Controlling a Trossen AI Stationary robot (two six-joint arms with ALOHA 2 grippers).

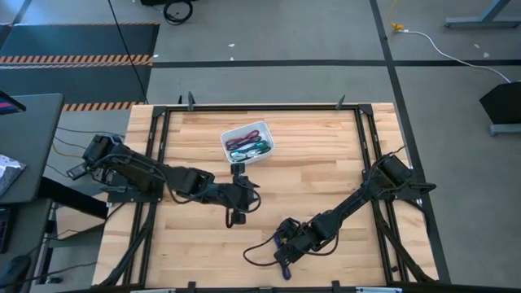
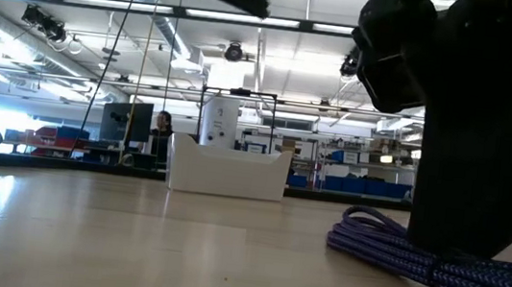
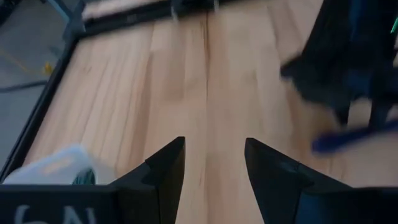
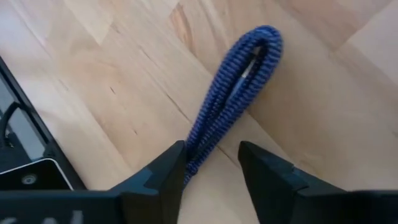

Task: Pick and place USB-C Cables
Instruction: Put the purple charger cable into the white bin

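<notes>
Low view first: nearest the lens we see a purple cable (image 2: 435,265), braided weave, folded into a slim bundle, lying on the wood table (image 2: 128,245). The dark bulk of the right arm comes down right over it; its fingers are hidden here. Well beyond, the white tray (image 2: 227,171) stands with plain plastic walls and rounded corners.

Right wrist view: the right gripper (image 4: 211,165) has its jaws parted, not yet clamped. The cable's folded strands run in between them, near the left-hand finger, and the looped end sticks out ahead of the tips. Whether the pads touch it, we cannot tell. Woven sheath, blue-purple, looks flexible.

Left wrist view: the left gripper (image 3: 214,163) has its jaws apart with nothing between, only pale plank wood ahead. The tray's rim shows off to one side of the fingers, something green inside. The other arm is a dark blur farther off.

High view: the left gripper (image 1: 238,213) hangs mid-table, the tray (image 1: 230,133) just beyond it. Several cables in the tray (image 1: 249,147), green, teal and dark red visible; exact count too small to tell. The right gripper (image 1: 286,244) sits at the near edge on the last loose cable (image 1: 281,238).

Our judgement: most cables are placed. One is left to grasp, carry and drop.
</notes>
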